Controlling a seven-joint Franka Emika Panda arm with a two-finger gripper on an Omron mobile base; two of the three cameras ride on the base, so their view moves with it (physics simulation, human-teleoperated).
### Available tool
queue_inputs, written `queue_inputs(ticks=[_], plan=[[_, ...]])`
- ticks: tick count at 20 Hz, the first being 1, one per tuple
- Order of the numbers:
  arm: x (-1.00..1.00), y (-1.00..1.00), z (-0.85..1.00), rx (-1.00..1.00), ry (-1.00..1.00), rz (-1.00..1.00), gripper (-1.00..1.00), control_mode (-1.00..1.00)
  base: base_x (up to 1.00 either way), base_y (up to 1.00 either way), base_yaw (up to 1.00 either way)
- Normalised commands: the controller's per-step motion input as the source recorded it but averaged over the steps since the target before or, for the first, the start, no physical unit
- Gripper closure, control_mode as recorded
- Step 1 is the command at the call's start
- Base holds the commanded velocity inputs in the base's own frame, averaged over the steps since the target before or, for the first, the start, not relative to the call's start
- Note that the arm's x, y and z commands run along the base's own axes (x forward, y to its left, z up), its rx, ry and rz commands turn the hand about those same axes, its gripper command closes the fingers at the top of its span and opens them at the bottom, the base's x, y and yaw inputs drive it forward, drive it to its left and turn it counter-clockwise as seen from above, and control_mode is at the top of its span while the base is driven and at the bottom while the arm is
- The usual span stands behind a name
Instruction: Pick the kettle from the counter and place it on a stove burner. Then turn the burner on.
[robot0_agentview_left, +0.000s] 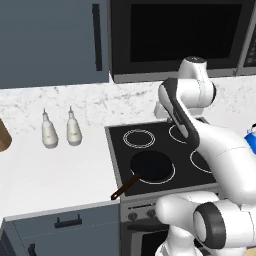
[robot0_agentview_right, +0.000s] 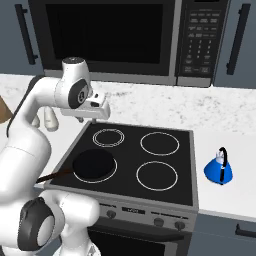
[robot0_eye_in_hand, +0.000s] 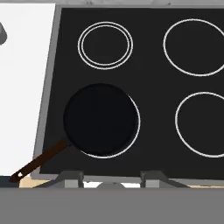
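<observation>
- Left base view: two white bottles are standing side by side on the counter, well off to the claw's left. Four ringed circles are showing on the stove top, and one black pan is sitting on the near left one, below the claw. The arm is hiding the claw itself. A sliver of the blue kettle is peeking out at the right edge.
- Right base view: the claw is hanging above the stove's front left part, holding and touching nothing; how far its fingers are spread cannot be told. One kettle is standing on the counter, far to the claw's right, beyond the stove. The large stove burner is lying bare between them.
- Hand view: the two fingertips are standing apart, nothing between them, above the pan.
</observation>
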Motion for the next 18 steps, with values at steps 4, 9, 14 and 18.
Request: queue_inputs(ticks=[4,9,14,18], plan=[[-0.46,-0.19,0.00,0.00,-0.06,-0.01,-1.00,-1.00,0.00,0.00,0.00],[-1.00,-0.98,0.01,0.04,-0.19,-0.13,-1.00,-1.00,0.00,0.00,0.00],[-0.93,-1.00,0.05,0.00,-0.23,-0.17,-1.00,-1.00,0.00,0.00,0.00],[-0.69,-1.00,0.03,0.00,-0.14,-0.20,-1.00,-1.00,0.00,0.00,0.00]])
